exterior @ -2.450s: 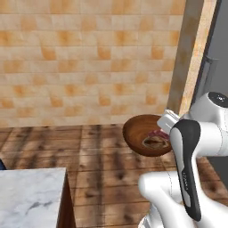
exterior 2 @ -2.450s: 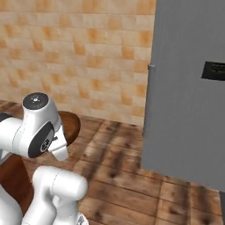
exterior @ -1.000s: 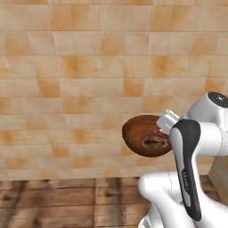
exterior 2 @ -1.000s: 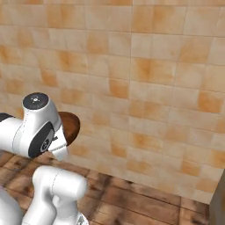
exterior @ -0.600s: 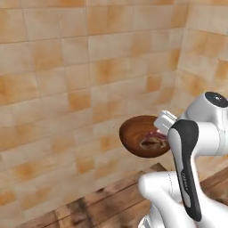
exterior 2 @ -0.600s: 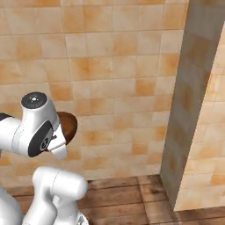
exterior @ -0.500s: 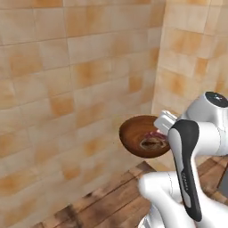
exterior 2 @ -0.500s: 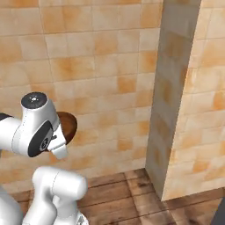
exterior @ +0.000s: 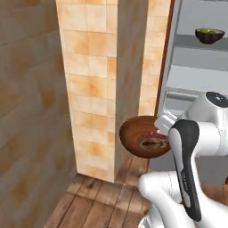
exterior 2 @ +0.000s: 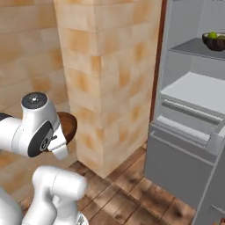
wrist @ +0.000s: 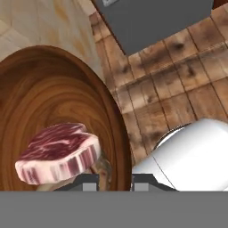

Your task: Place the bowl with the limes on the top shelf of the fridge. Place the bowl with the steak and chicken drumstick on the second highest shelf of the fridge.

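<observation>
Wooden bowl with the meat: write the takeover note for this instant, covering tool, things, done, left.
Tool: shut on the wooden bowl's rim, bowl held off the floor beside the tiled pillar.
Steak lies in that bowl; a brownish piece shows under it, likely the drumstick.
Fridge stands open.
Done: bowl with the limes sits on the top shelf.
Left: set the wooden bowl on the second highest shelf.

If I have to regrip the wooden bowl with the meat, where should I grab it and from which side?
Pinch the rim of the wooden bowl, one finger inside and one outside, as the gripper does now at the near edge. The wall is thin and upright there. The steak lies just inside that edge, so come in from the outer side beside it, keeping the bowl level.
</observation>
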Available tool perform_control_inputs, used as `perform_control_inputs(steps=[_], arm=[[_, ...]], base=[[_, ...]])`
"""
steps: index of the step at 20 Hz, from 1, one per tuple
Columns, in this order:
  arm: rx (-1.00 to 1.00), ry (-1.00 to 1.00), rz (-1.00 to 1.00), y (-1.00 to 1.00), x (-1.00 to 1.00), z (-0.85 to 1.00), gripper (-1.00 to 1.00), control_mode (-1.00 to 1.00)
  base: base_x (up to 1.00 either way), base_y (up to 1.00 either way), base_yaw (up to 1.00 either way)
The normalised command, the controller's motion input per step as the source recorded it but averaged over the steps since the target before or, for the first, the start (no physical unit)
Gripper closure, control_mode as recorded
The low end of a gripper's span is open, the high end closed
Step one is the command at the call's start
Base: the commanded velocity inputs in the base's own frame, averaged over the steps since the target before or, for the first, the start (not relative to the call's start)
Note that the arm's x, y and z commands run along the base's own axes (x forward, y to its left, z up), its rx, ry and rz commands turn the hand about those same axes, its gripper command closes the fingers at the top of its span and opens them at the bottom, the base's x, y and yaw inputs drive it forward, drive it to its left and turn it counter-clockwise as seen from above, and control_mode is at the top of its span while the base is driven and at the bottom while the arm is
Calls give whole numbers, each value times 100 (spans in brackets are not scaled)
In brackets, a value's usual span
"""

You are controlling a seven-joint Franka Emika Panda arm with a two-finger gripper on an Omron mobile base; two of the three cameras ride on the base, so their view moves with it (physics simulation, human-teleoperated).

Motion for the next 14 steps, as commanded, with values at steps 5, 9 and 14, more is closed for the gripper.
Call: perform_control_inputs(steps=[5,9,14], arm=[[0,0,0,0,0,0,100,100],[0,0,0,0,0,0,100,100],[0,0,0,0,0,0,100,100]], base=[[53,14,-79],[100,35,-42],[100,8,-38]])
